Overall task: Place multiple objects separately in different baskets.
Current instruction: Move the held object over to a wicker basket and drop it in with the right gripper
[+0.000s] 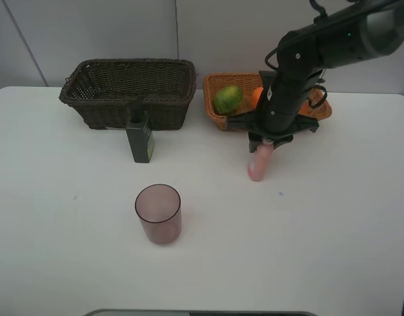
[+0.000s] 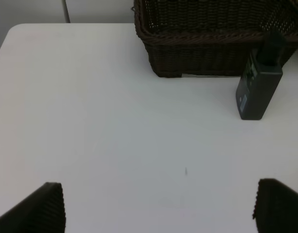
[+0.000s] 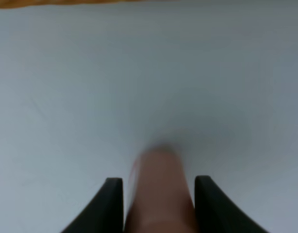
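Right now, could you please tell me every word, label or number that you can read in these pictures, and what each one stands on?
Nothing here is legible.
Dark green pump bottle: small pale label marks on its front, too blurred to read.
Slim pink bottle: no print visible.
Translucent mauve cup: no print visible.

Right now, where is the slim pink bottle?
In the exterior high view the pink bottle is on the table right of centre, just in front of the orange-tan basket, clamped in the right gripper.
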